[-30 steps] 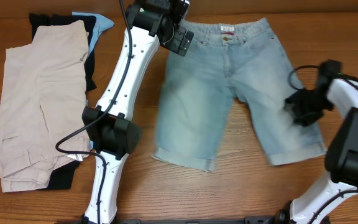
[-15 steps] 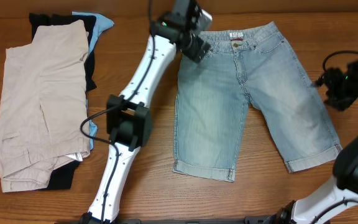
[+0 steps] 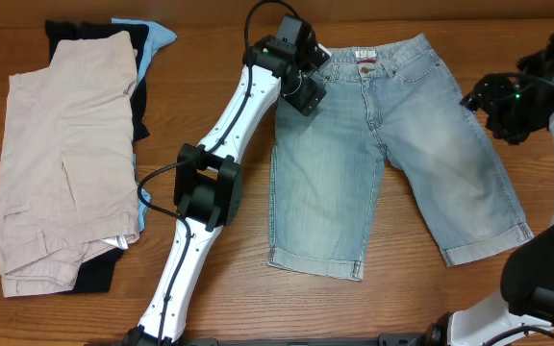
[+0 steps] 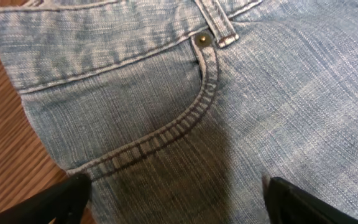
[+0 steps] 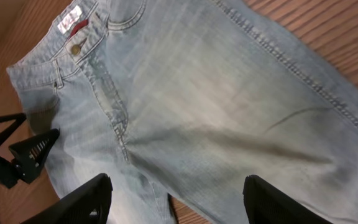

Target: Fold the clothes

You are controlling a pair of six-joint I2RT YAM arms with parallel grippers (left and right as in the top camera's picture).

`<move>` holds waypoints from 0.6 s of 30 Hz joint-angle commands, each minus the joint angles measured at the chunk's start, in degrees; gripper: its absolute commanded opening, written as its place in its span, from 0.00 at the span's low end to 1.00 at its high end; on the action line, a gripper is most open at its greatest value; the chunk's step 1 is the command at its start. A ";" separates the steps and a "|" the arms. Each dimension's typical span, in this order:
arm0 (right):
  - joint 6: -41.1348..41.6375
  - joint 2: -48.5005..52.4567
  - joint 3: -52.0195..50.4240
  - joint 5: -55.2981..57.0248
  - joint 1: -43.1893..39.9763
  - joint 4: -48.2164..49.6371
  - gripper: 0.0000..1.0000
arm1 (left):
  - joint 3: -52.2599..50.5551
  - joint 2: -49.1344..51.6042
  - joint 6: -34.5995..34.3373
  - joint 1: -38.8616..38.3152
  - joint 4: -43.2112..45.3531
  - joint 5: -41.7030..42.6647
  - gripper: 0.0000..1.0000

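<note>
The faded light-blue denim shorts [image 3: 383, 154] lie flat and front-up on the wooden table, waistband at the far edge and both legs spread toward me. My left gripper [image 3: 301, 82] hovers open over the waistband's left corner. In the left wrist view its fingertips [image 4: 67, 199] straddle the front pocket seam [image 4: 185, 124] below a brass rivet [image 4: 202, 40], holding nothing. My right gripper [image 3: 503, 106] hangs open above the table beside the right leg's outer seam. Seen from the right wrist, the right gripper [image 5: 179, 199] is well above the denim shorts [image 5: 216, 106], with nothing between its fingers.
At the left lies a pile: beige cargo shorts [image 3: 65, 154] on top of a black garment [image 3: 94, 34] and a bright-blue one [image 3: 157, 34]. The left arm [image 3: 205, 192] stretches across the table between the pile and the denim shorts.
The denim shorts have slid right and now lie spread flatter. My right gripper left the right leg, rising to the far right. My left gripper came down toward the waistband's left corner.
</note>
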 commanded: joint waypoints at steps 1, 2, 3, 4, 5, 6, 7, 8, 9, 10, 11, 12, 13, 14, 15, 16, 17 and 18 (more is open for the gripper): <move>-0.63 -0.11 0.74 -0.26 1.18 0.33 0.72 | 0.37 3.82 1.25 0.20 -0.31 0.81 0.95; -0.63 -0.11 0.74 -0.26 1.40 0.33 0.72 | 0.37 4.28 1.20 0.26 -0.85 0.79 0.95; -0.61 -0.11 0.74 -0.26 1.60 0.22 0.72 | 0.37 4.66 1.18 0.28 -1.49 0.76 0.96; -0.59 -0.11 0.74 -0.28 1.75 0.13 0.72 | 0.37 4.90 1.07 0.35 -2.19 0.50 0.96; -0.57 -0.11 0.74 -0.31 1.86 -0.02 0.72 | 0.37 4.94 0.85 0.42 -3.02 -0.15 0.97; -0.57 -0.11 0.74 -0.31 2.10 -0.31 0.73 | 0.37 5.01 0.26 0.52 -4.17 -1.31 0.98; -0.57 -0.11 0.72 -0.31 2.45 -0.63 0.74 | 0.37 5.01 -0.52 0.61 -5.35 -3.26 0.99; -0.57 -0.11 0.72 -0.31 2.78 -0.94 0.75 | 0.37 5.01 -1.44 0.68 -6.45 -5.51 1.00; -0.57 -0.11 0.70 -0.28 3.32 -1.16 0.75 | 0.37 4.98 -2.62 0.74 -7.69 -7.93 1.00; -0.57 -0.11 0.68 -0.26 3.87 -1.31 0.75 | 0.37 4.98 -4.46 0.90 -9.29 -10.82 1.00; -0.57 -0.11 0.68 -0.26 4.66 -1.33 0.75 | 0.37 4.98 -6.47 1.25 -11.17 -13.46 1.00; -0.57 -0.09 0.68 -0.24 5.38 -1.31 0.75 | 0.37 5.01 -8.13 1.68 -12.98 -15.34 1.00; -0.39 -0.09 0.68 0.00 6.25 -1.25 0.75 | 0.37 5.01 -10.01 2.32 -15.08 -16.83 1.00; 0.70 -0.09 0.68 1.07 7.17 -1.25 0.75 | 0.37 5.01 -11.85 3.10 -17.25 -17.44 1.00; 1.88 -0.09 0.68 2.43 8.13 -1.29 0.75 | 0.37 5.01 -13.40 4.07 -19.65 -17.42 1.00; 2.64 -0.09 0.68 3.61 8.98 -1.33 0.76 | 0.37 5.01 -14.86 5.01 -21.86 -17.42 1.00; 3.37 -0.07 0.61 4.87 10.05 -1.38 0.77 | 0.37 5.01 -16.44 6.08 -24.06 -17.42 1.00; 3.93 -0.07 0.61 5.88 10.86 -1.57 0.78 | 0.37 5.01 -18.29 7.45 -26.64 -17.35 1.00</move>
